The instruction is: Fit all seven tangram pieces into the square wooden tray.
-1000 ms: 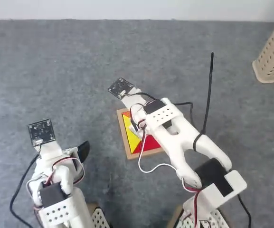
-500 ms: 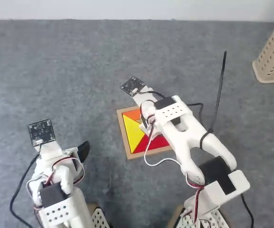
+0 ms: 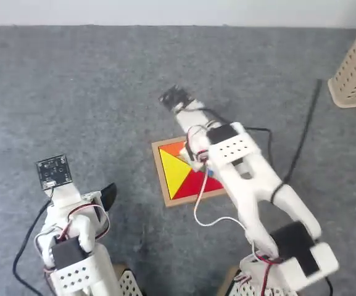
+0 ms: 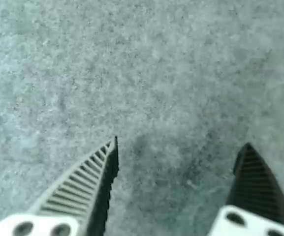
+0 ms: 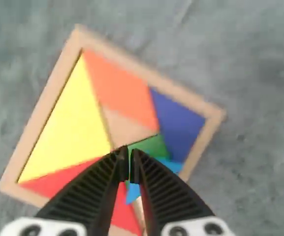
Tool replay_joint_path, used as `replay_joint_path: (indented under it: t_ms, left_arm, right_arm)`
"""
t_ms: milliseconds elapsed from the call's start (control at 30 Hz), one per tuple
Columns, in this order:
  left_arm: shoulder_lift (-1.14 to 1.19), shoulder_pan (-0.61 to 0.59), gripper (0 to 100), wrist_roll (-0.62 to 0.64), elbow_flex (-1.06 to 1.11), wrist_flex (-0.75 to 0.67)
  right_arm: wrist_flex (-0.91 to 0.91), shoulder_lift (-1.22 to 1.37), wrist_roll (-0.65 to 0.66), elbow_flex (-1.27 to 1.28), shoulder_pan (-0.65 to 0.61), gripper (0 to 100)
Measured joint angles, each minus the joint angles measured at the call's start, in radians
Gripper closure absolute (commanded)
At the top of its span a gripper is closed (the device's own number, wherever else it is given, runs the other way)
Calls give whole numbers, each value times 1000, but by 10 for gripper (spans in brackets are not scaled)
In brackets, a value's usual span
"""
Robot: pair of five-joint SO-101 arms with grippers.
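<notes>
1. Right wrist view, step in hand: late fitting, as judged. Wooden tray (image 5: pixel 47 105), square with a raised pale rim, nearly full, lying flat and diagonal on the grey carpet (image 5: pixel 260 59).
2. Right gripper (image 5: pixel 127 150): ribbed black jaws closed to a thin slit, nothing seen pinched between them. Tips poised over the tray's middle, at the junction of the small pieces.
3. Pieces, all flat, matte and straight-edged:
   - yellow triangle (image 5: pixel 73 132), large, along one rim
   - orange triangle (image 5: pixel 119 91), beside the yellow
   - dark blue piece (image 5: pixel 178 123), in a corner
   - green piece (image 5: pixel 149 146), small, just beyond the jaw tips
   - pale blue piece (image 5: pixel 169 164), partly hidden by the jaws
   - red triangle (image 5: pixel 65 174), touching the yellow
4. Tan patch (image 5: pixel 127 129) between orange and yellow: bare tray floor or a wood-coloured piece, not possible to tell.
5. Next move, as judged: a light press or nudge with closed tips to seat the small central pieces flush. Gentle downward contact called for, with no sideways shove against neighbours.
6. Left gripper (image 4: pixel 181 142): jaws spread wide, empty, above felt-like carpet, well apart from the tray.
</notes>
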Motion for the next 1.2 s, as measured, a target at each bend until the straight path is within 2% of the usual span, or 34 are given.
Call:
replay_joint_path:
  t_ms: [133,533,1200]
  left_arm:
    - [0,0,646,0,0,0]
    - [0,0,646,0,0,0]
    - [0,0,646,0,0,0]
  right_arm:
    - [-29,8,-6,0,28,992]
    - [-29,262,-12,-114,28,991]
    - [83,264,-12,-120,44,991]
